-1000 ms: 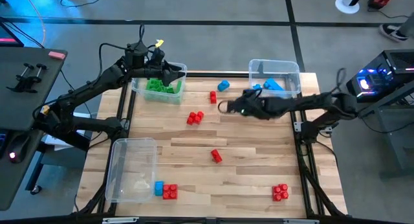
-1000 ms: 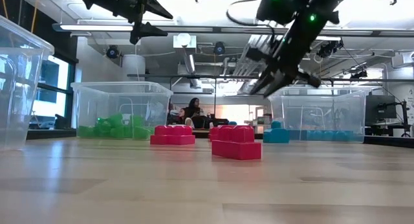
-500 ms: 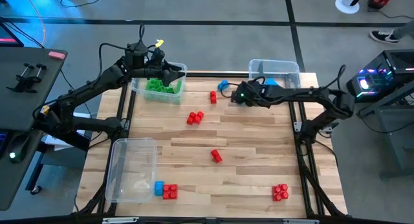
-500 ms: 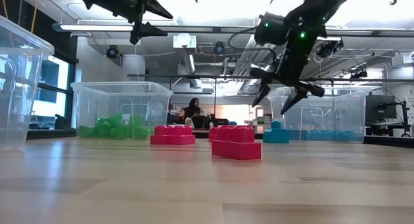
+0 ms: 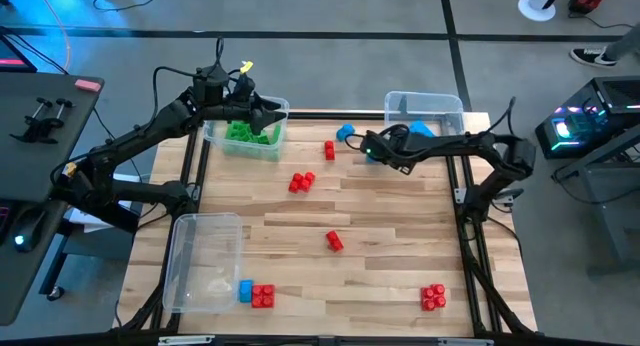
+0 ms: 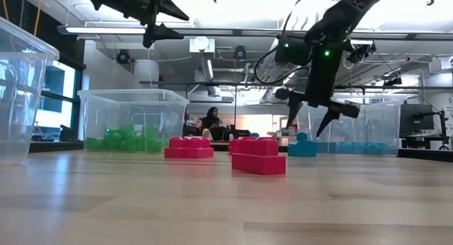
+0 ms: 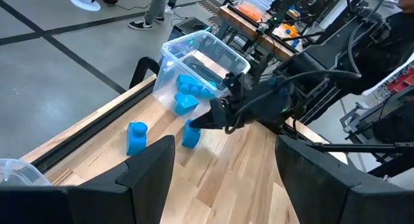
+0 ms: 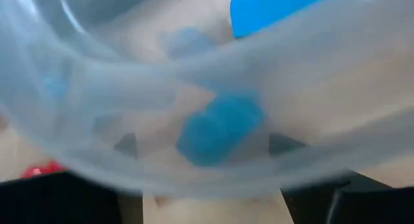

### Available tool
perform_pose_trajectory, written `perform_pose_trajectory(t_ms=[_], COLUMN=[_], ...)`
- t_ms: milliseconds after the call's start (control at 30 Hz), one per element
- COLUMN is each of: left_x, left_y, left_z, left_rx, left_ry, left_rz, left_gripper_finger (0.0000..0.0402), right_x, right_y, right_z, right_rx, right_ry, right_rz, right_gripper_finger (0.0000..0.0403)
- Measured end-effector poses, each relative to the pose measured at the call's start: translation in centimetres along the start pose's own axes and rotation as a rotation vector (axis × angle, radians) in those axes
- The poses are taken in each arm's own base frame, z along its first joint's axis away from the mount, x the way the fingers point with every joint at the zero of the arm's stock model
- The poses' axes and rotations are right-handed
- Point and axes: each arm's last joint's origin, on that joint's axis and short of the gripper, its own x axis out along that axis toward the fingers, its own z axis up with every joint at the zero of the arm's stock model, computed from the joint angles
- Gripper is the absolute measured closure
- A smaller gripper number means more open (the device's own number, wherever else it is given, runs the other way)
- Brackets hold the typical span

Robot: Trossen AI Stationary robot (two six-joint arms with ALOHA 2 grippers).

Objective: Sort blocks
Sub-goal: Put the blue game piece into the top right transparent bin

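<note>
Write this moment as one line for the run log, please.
left claw: open, above clear bin of green studded bricks | right claw: open, over blue plastic brick beside clear bin of blue bricks

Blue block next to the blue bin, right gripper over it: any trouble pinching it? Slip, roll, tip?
The blue block looks like rigid moulded plastic, so it likely won't flex. It appears small and hollow-looking, probably light. Its glossy faces may slip between the right gripper fingers; standing upright in the left wrist view, a side nudge could tip it.

Three clear bins [image 5: 205, 261] — wooden table [image 5: 380, 236]
</note>
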Motion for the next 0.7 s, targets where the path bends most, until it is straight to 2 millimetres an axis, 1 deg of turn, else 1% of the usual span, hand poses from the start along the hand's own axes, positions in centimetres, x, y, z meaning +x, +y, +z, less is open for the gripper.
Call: perform_pose_trajectory(t_ms=[167, 300, 500, 633, 700], left_x=[0.0, 0.0, 0.0, 0.0, 0.0], left_y=[-0.1, -0.2, -0.3, -0.3, -0.3], left_z=[0.0, -0.1, -0.1, -0.1, -0.1], left_rx=[0.003, 0.034, 0.043, 0.045, 0.045], left_ry=[0.005, 0.020, 0.026, 0.026, 0.026], left_rz=[-0.018, -0.067, -0.091, -0.092, -0.092], left_gripper_finger=[0.0149, 0.0149, 0.0149, 0.0149, 0.0149], right_x=[0.3, 0.2, -1.0, -2.0, -2.4], right_y=[0.0, 0.1, 0.8, 1.7, 1.9], right_z=[0.0, -0.3, -1.2, -1.0, -0.9], right_rx=[0.074, 0.101, 0.067, 0.022, -0.005], right_ry=[-0.037, -0.003, 0.057, 0.049, 0.047], right_rz=[-0.004, 0.004, -0.011, 0.010, 0.001], right_gripper_finger=[0.0185, 0.0185, 0.0186, 0.0186, 0.0186])
